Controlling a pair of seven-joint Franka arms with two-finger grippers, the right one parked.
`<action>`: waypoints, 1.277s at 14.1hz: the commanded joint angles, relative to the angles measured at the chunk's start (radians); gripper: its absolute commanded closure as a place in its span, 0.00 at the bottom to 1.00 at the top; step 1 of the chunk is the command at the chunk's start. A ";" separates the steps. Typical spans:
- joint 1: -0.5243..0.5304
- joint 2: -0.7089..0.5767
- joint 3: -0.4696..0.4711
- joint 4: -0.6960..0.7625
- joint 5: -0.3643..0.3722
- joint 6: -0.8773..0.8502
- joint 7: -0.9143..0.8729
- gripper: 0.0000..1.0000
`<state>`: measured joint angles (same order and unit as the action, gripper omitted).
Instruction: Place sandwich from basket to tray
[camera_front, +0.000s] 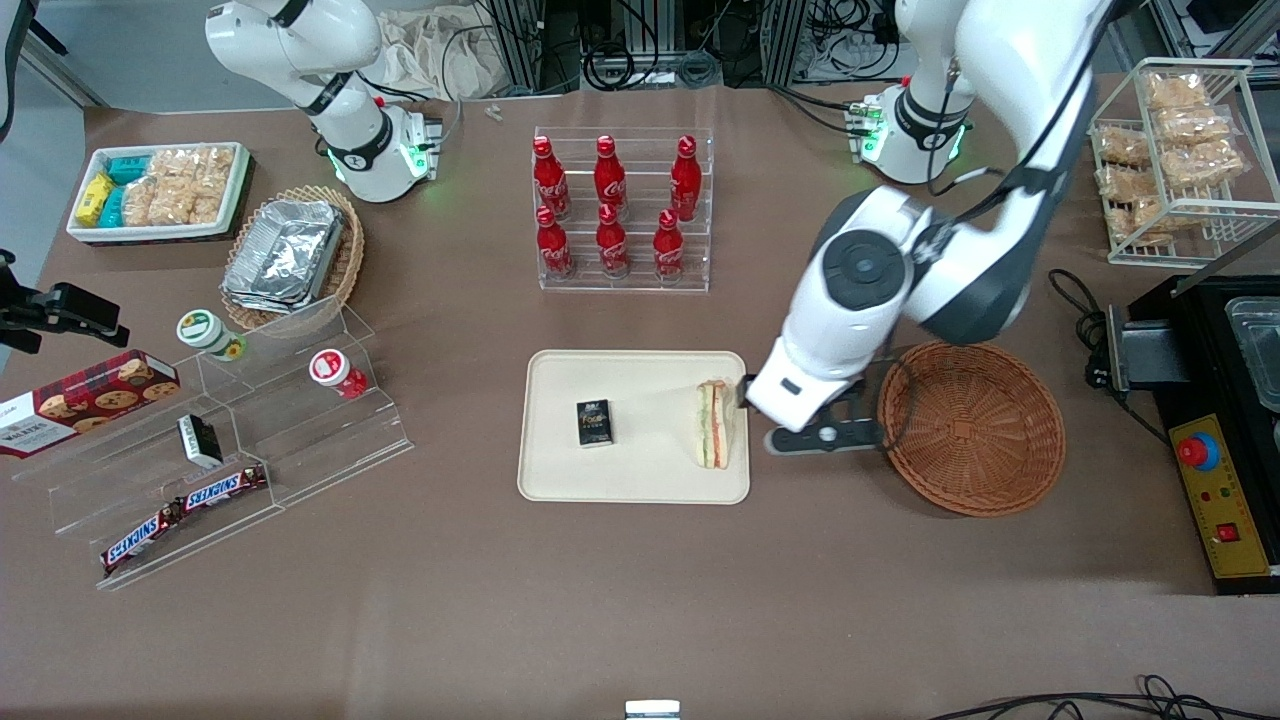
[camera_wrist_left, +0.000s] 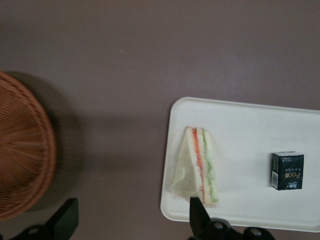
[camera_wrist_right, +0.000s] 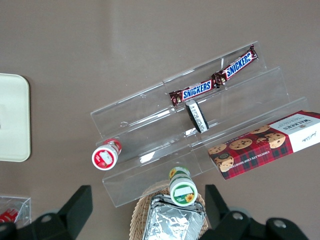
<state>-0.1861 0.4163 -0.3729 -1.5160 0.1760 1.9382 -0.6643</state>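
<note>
From the front I see my left gripper (camera_front: 752, 392) hanging between the round reddish-brown wicker basket (camera_front: 972, 428) and the cream rectangular tray (camera_front: 634, 426), just beside the triangular clear-wrapped white-bread sandwich (camera_front: 714, 424) lying on the tray's nearest edge; a small dark box (camera_front: 595, 422) sits farther along. On the wrist camera the fingers (camera_wrist_left: 199, 216) stand spread wide, holding nothing, the sandwich (camera_wrist_left: 198, 166) below them on the tray (camera_wrist_left: 250, 120), the basket (camera_wrist_left: 22, 147) well apart.
</note>
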 joint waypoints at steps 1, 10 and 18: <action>-0.004 -0.060 0.083 0.078 -0.091 -0.176 0.127 0.00; 0.000 -0.326 0.354 0.063 -0.211 -0.461 0.394 0.00; 0.246 -0.441 0.209 -0.001 -0.207 -0.509 0.439 0.00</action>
<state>0.0153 -0.0051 -0.1159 -1.4946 -0.0197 1.4364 -0.2345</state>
